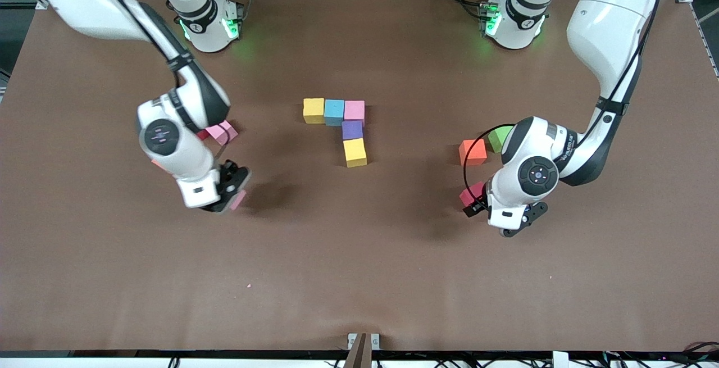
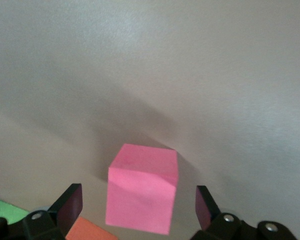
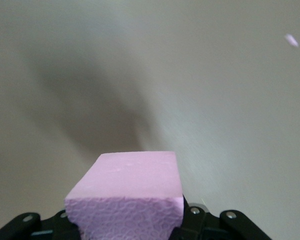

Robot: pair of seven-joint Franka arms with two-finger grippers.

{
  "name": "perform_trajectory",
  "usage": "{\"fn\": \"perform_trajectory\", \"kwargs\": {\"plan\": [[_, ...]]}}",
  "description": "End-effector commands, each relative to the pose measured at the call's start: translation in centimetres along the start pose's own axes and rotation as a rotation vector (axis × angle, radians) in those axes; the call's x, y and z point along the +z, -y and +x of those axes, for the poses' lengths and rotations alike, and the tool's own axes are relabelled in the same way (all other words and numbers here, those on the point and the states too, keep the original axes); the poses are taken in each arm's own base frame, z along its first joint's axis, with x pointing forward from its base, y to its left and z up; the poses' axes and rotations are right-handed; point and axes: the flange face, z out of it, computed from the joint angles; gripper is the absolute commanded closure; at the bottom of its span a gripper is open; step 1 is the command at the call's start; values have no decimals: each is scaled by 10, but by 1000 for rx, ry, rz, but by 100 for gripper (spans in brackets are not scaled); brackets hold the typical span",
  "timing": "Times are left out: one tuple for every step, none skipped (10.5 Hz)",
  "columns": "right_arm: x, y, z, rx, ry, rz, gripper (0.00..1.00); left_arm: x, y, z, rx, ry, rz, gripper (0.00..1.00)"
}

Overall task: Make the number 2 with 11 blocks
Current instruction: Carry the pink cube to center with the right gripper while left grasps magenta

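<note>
**Right gripper clamped on a pink block, left gripper spread over another**

In the front view, you see 5 blocks already laid near the middle of the table (image 1: 393, 278): a yellow block (image 1: 313, 110), a blue block (image 1: 334, 112) and a pink block (image 1: 354, 110) touching in 1 row, then a purple block (image 1: 352, 130) and a second yellow block (image 1: 355, 152) running from under the pink one toward the camera. That is the started part of the number 2. Toward the right arm's end, your right gripper (image 1: 233, 191) is over bare table, with a held pink block (image 1: 238, 199) showing at its tip; more pink blocks (image 1: 222, 132) sit just beside the right arm's wrist, partly hidden. Toward the left arm's end, your left gripper (image 1: 519, 227) is low over the table, next to a red block (image 1: 472, 194); an orange block (image 1: 473, 151) and a green block (image 1: 499, 137) lie farther from the camera.

In the left wrist view, you see the left gripper's fingers (image 2: 70, 202) spread wide, with a bright pink cube (image 2: 142, 189) between them, touching neither. Corners of a green block (image 2: 5, 211) and an orange block (image 2: 87, 230) show at the edge.

In the right wrist view, your right gripper is closed tight on the pale pink block (image 3: 127, 192), which fills the space between the fingers above the table.
</note>
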Motion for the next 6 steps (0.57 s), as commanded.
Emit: {"fn": "perform_trajectory", "kwargs": {"plan": [[5,60,51,-160,-15,-21,80,16,4,-8,28,-15,-2,0],[4,86,72,-210,-25,-21,78,22,3,-8,29,-9,-1,0],[14,101,81,-213,-25,-1,77,24,2,-7,26,-10,-8,0],[19,116,92,-238,-32,7,77,28,1,-8,25,-8,-6,0],[29,129,100,-257,-46,18,77,37,1,-10,28,1,2,0],[39,141,109,-278,-58,30,78,39,0,-11,30,1,0,0]]}}
